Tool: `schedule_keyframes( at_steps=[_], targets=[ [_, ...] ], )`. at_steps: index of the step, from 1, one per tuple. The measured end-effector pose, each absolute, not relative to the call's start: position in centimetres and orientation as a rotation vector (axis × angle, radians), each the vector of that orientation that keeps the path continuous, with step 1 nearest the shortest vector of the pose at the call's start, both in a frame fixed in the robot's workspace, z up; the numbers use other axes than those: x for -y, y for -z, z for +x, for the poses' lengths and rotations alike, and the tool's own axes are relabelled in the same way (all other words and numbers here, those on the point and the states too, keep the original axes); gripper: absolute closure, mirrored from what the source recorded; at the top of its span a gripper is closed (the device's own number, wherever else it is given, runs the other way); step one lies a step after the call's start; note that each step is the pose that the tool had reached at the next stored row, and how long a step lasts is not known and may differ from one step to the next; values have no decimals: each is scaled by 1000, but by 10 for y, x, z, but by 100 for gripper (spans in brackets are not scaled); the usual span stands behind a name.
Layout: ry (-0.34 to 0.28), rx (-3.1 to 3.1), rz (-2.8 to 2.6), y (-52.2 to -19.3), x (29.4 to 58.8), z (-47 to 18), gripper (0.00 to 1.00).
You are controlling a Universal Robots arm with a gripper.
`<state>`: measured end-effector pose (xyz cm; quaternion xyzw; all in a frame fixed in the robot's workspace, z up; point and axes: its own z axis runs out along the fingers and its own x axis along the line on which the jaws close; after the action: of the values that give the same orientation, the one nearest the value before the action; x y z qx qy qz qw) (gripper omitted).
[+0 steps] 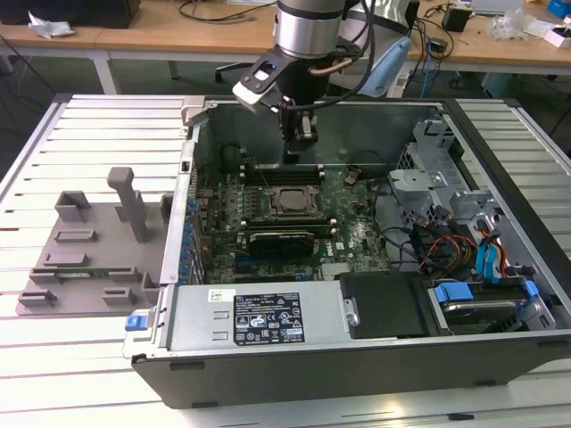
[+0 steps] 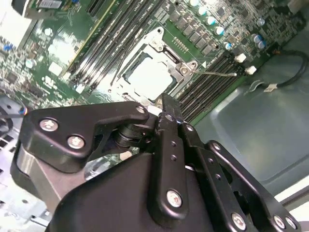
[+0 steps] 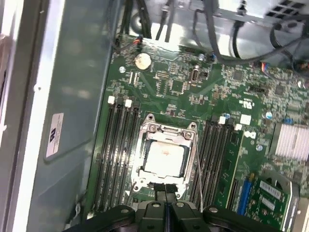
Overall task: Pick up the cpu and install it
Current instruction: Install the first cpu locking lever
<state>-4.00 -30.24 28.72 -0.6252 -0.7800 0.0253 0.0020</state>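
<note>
Gripper [image 1: 293, 153] clenched shut on nothing visible, hanging over open computer case [image 1: 357, 367] at upper centre of the exterior view. Cpu [image 3: 164, 159] lying flat within socket frame [image 3: 145, 127] on green motherboard [image 3: 183, 92], near the fingertips, apart.

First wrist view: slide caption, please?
Cpu lying in the motherboard socket, flanked by memory slots, with the shut tool poised near it.

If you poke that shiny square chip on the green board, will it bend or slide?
Probably no bending: the cpu looks like a flat, metal-topped plate, so likely stiff. It probably won't slide, since it sits inside the socket frame.
</note>
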Motion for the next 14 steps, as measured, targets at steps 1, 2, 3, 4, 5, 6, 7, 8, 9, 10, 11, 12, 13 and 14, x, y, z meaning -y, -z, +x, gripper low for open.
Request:
schedule_keyframes(
  at_steps=[1, 2, 3, 4, 5, 6, 7, 8, 9, 10, 11, 12, 13, 14],
  targets=[
    [-79, 2479, -1922, -287, 302, -40, 89],
    [-79, 2490, -1910, -287, 302, -40, 89],
    [-79, 2509, -1885, -287, 302, -40, 89],
    [-79, 2519, -1873, -287, 302, -40, 89],
    [-79, 2529, -1859, -287, 302, -40, 89],
    [-79, 2546, -1836, -287, 302, -40, 89],
    [-79, 2557, -1821, -287, 302, -40, 89],
    [-79, 2574, -1798, -287, 302, -40, 89],
    [-80, 2587, -1781, -287, 302, -40, 89],
    [-79, 2606, -1753, -287, 302, -40, 89],
    [-79, 2621, -1731, -287, 302, -40, 89],
    [-79, 2631, -1716, -287, 302, -40, 89],
    [-79, 2639, -1705, -287, 302, -40, 89],
    [-79, 2650, -1689, -287, 302, -40, 89]
  ],
)
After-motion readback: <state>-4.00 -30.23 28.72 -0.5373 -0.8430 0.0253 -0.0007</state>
